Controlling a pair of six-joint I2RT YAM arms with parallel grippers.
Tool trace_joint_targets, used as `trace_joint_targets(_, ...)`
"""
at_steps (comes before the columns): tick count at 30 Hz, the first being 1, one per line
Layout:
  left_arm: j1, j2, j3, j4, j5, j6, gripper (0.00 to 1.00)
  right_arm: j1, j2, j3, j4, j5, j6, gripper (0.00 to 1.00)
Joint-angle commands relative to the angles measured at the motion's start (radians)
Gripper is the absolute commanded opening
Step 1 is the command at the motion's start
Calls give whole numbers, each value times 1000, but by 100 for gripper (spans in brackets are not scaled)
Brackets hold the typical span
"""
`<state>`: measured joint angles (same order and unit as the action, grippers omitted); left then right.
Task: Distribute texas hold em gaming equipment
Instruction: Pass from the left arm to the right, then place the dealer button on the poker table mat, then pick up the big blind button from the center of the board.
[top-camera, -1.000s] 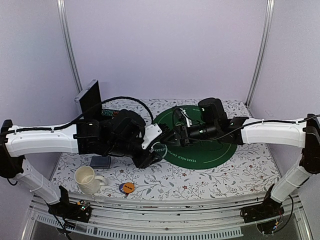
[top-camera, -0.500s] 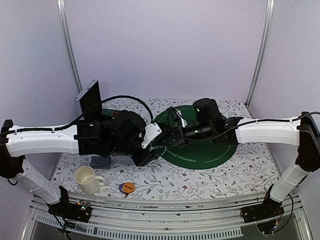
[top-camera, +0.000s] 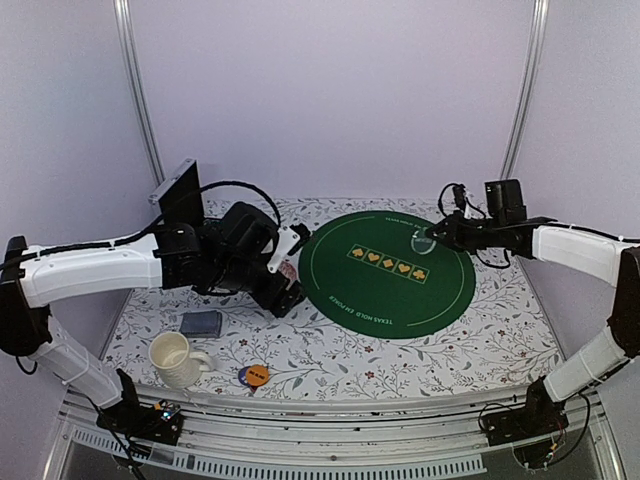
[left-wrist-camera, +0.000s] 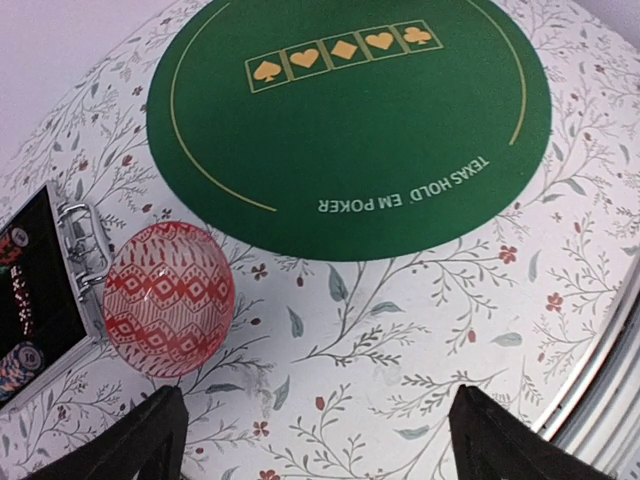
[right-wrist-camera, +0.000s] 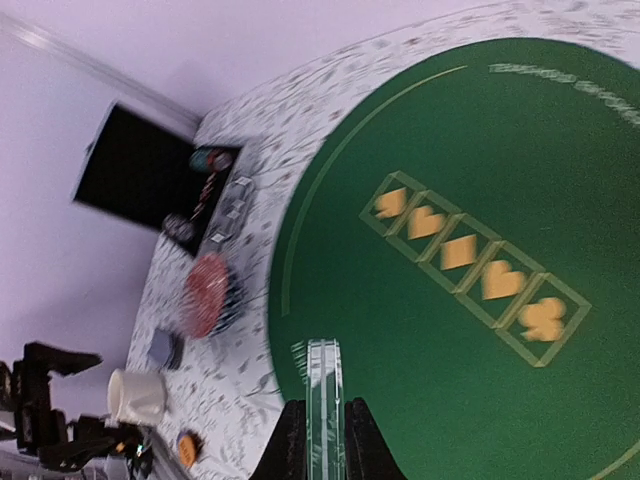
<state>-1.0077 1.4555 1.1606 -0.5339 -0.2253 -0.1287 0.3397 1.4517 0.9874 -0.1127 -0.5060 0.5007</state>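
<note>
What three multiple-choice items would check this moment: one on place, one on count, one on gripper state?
1. Where is the mug?
A. Near left, by the cards
B. Far right corner
C. Table's centre

2. How many suit symbols are printed on the mat?
A. Three
B. Five
C. Seven

3. What state is the right gripper in?
A. Open and empty
B. Shut on a clear disc
C. Half open, empty

Answers:
1 A: the top view shows the mug at the near-left edge, just in front of the cards.
2 B: the left wrist view shows five boxed symbols in a row.
3 B: the right wrist view shows the disc edge-on between the fingers.
</note>
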Motion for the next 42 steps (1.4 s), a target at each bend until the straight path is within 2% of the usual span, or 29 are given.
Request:
trace_joint_targets(1, 65, -19, -47, -7, 50, -51, 94, -211, 51, -56, -32, 18, -62, 2)
trace_joint_targets(6, 79, -46, -95, 3, 43, -46, 93, -335, 213, -37, -34, -60, -92, 2)
trace_joint_targets(10, 85, -68, -124, 3, 40, -46, 94, -356, 306, -48, -33, -111, -104, 2)
trace_joint_targets(16, 100, -79, -133, 0, 53, -45, 94, -396, 359, -85, -9, -91, -99, 4)
trace_joint_targets(18, 102, -73, -129, -4, 58, -45, 94, -401, 366, -85, -18, -66, -98, 16)
trace_joint_targets(20, 102, -68, -128, -12, 69, -51, 94, -400, 361, -79, -45, -25, -102, 34)
trace_joint_targets(22, 102, -65, -130, -28, 82, -66, 94, -400, 346, -65, -83, 21, -110, 48)
trace_joint_targets(28, 100, -62, -171, -126, 151, -147, 91, -389, 248, -9, -214, 169, -150, 70)
trace_joint_targets(33, 93, -70, -187, -232, 218, -258, 89, -284, 150, 26, -310, 265, -182, 81)
trace_joint_targets(38, 18, -71, -216, -279, 239, -351, 98, -164, 82, 32, -355, 292, -178, 82)
trace_joint_targets(42, -59, -31, -240, -308, 216, -394, 98, -79, 55, 36, -377, 305, -156, 83)
